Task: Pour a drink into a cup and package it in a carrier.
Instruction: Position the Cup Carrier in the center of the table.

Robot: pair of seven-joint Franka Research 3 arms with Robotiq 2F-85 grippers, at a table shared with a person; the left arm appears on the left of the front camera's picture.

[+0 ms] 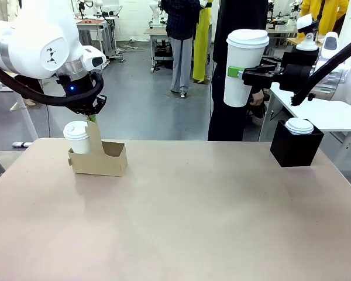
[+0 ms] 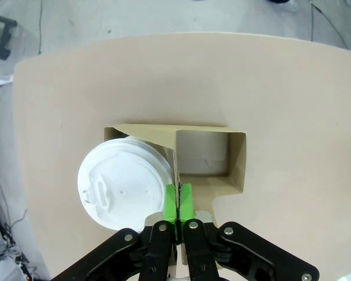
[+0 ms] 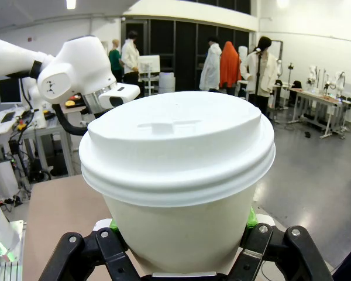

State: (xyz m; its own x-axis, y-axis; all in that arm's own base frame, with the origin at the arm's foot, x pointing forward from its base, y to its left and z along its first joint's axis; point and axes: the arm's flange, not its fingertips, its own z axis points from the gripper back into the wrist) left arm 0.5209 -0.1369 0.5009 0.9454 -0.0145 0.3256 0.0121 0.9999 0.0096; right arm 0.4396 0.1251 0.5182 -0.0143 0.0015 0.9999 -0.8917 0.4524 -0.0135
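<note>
A: How much of the short lidded cup [image 1: 76, 133] shows?
B: Its lower half is behind the carrier [image 1: 108, 165] wall. Far right, a black box [image 1: 292, 152] hides a second cup [image 1: 299, 125] below its lid.

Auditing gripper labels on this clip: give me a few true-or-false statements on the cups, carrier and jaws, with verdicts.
1. The left gripper has its jaws shut on the carrier's upright handle panel. True.
2. Both carrier slots hold cups. False: one slot holds a white lidded cup, the other is empty.
3. The right gripper holds a tall lidded cup upright in the air. True.
4. The black box has nothing in it. False: a short lidded cup sits in it.
</note>
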